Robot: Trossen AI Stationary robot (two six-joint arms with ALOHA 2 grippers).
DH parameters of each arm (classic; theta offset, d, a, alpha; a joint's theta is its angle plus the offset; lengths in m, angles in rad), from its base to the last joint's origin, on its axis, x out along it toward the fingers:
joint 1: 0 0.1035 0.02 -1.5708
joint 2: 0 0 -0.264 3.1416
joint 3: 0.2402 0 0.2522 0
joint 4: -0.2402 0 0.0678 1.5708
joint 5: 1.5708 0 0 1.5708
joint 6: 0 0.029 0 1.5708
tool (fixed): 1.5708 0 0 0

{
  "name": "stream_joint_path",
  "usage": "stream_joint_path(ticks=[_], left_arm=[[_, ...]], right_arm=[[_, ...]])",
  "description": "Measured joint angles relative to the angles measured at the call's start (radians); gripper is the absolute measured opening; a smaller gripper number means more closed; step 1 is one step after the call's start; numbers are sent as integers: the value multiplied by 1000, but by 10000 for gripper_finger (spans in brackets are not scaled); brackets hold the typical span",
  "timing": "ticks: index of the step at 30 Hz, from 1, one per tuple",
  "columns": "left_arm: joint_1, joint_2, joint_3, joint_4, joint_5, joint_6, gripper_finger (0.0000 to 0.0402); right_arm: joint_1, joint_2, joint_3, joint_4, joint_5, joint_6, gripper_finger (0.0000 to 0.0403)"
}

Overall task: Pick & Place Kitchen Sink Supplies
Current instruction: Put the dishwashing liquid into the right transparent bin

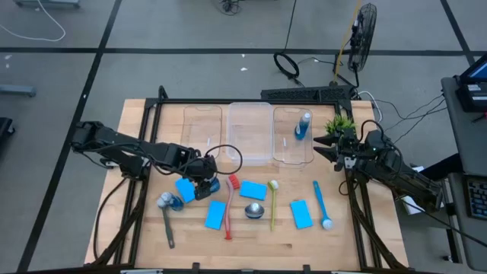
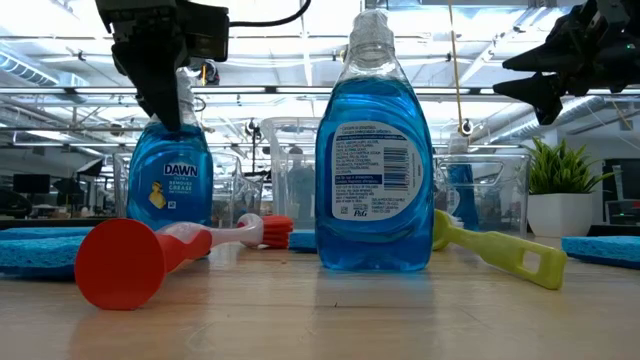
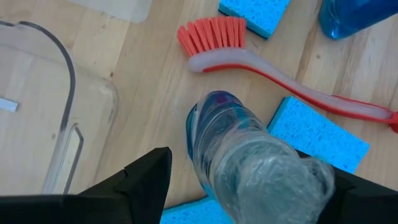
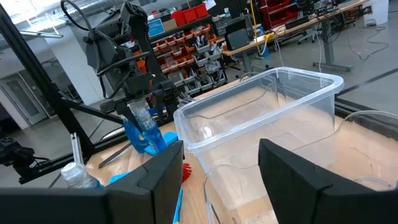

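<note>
We start with the wooden table (image 1: 137,228), where three clear bins stand in a row along the far side, which we judge to be where the supplies are meant to go. Only the right bin (image 1: 288,156) has anything in it, a blue bottle (image 1: 303,125); the middle bin (image 1: 250,152) and the left bin (image 1: 202,125) show nothing inside.

The left arm reaches in over the loose supplies. Its left gripper (image 1: 202,181) is set down over a standing bottle (image 3: 224,124), jaws spread to either side of the neck with a gap showing at one finger, so we read this as lining up a grasp from above, not yet a pinch. The bottle stands beside a sponge (image 1: 185,190), apparently on the table.

The right gripper (image 1: 332,148) hangs by the near corner of the right bin, next to the green plant (image 1: 339,123), jaws spread and holding nothing. It looks parked clear of the left arm's work.

Everything else lies in a loose row on the near half, within reach of either arm:
- two more bottles (image 1: 254,211) (image 1: 169,202)
- three more sponges (image 1: 216,215) (image 1: 253,189) (image 1: 301,214)
- the red brush (image 1: 230,205)
- the yellow-green brush (image 1: 273,202)
- the blue brush (image 1: 322,205)
- the grey brush (image 1: 167,224)

We judge the sorting to be at an early stage
</note>
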Motion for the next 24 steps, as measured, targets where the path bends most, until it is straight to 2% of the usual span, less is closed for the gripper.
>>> stream_joint_path(ticks=[10,13,18,24], left_arm=[[0,0,1,-16,0,-15,264],[0,0,1,-21,0,-21,235],[0,0,1,-18,0,-46,164],[0,0,1,-17,0,-46,161]], right_arm=[[0,0,0,0,0,0,196],[0,0,0,0,0,0,196],[0,0,0,0,0,0,196],[0,0,0,0,0,0,196]])
